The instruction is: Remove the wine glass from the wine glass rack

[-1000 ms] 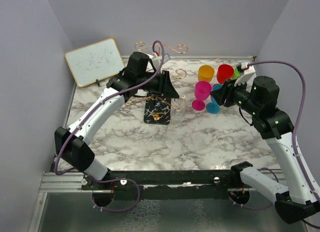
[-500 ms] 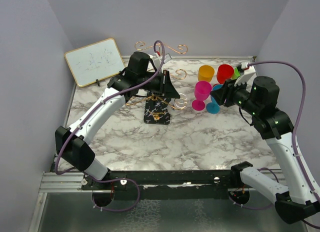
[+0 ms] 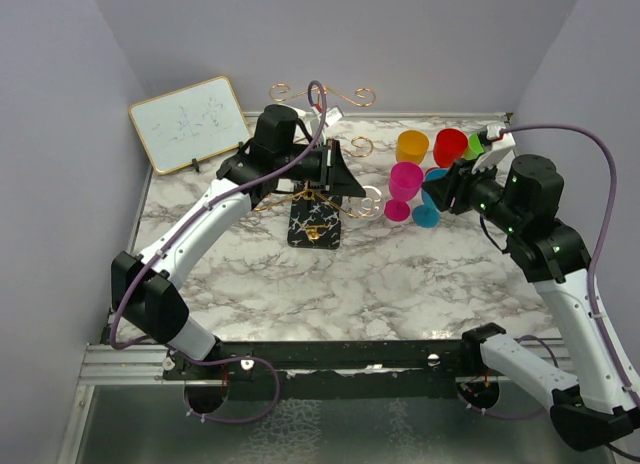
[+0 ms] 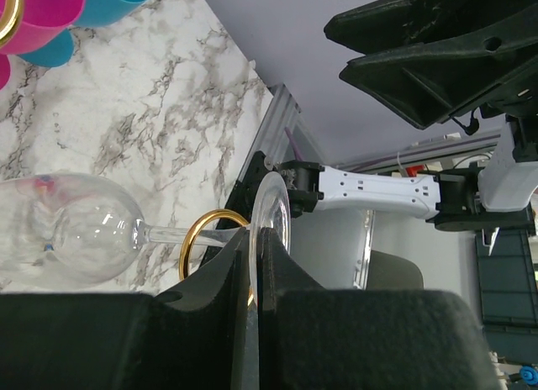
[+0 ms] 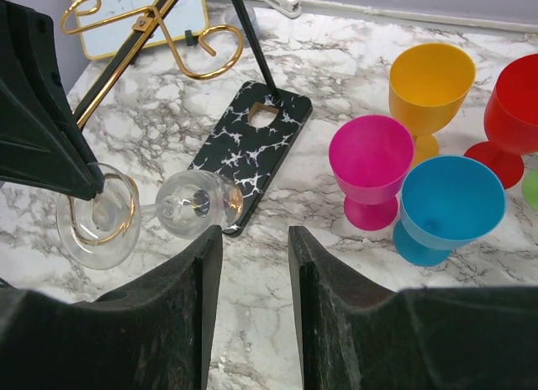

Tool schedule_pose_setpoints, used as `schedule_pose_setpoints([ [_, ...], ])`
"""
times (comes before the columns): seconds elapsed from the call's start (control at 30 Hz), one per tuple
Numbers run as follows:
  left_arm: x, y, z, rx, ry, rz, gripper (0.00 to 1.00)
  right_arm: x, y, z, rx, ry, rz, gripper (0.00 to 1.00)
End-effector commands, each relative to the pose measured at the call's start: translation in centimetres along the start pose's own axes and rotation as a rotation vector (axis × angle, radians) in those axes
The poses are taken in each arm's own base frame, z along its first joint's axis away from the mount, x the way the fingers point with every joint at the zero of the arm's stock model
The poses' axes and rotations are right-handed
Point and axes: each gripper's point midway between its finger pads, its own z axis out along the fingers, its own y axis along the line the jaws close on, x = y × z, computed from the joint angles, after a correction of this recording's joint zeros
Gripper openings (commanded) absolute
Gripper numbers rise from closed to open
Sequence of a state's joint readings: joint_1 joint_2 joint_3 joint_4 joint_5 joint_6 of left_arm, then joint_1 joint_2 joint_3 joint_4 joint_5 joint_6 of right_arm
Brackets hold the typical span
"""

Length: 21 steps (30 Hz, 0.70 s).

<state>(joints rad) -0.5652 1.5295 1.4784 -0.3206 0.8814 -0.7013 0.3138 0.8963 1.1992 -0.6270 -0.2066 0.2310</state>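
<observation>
Wine glass (image 5: 197, 205) hangs upside down from a curled gold arm (image 5: 99, 213) of the wine glass rack (image 5: 249, 146), over the middle of the marble worktop (image 3: 400, 274) toward its far edge, its foot pinched edge-on in the closed left gripper (image 4: 255, 239). Ease the stem out through the curl's opening slowly and level, lest the rack tip. Right gripper (image 5: 254, 234) hovers half-spread, empty.

Pale lilac walls (image 3: 450, 44) — white grey-veined marble tabletop (image 3: 400, 284).
</observation>
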Motion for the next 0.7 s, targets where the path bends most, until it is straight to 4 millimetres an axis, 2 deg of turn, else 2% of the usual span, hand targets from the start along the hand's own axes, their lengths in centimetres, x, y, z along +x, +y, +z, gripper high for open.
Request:
schedule_pose_setpoints([
  [0.0,-0.1,-3.5,-1.2,0.100,-0.017,0.056,0.03,-1.6,0.1,-0.6,0.007,-0.067,-0.005,0.37],
  [0.07,0.1,-3.5,-1.4,0.097,-0.017,0.053,0.00,-1.5,0.1,-0.6,0.006,-0.066,-0.003,0.37],
  [0.33,0.5,-3.7,-2.1,0.071,-0.027,0.068,0.00,-1.8,0.3,-0.6,-0.003,-0.078,0.010,0.37],
  [0.67,0.3,-2.0,-3.2,0.001,-0.052,0.059,0.00,-1.7,0.4,-0.5,-0.010,-0.074,0.017,0.37],
])
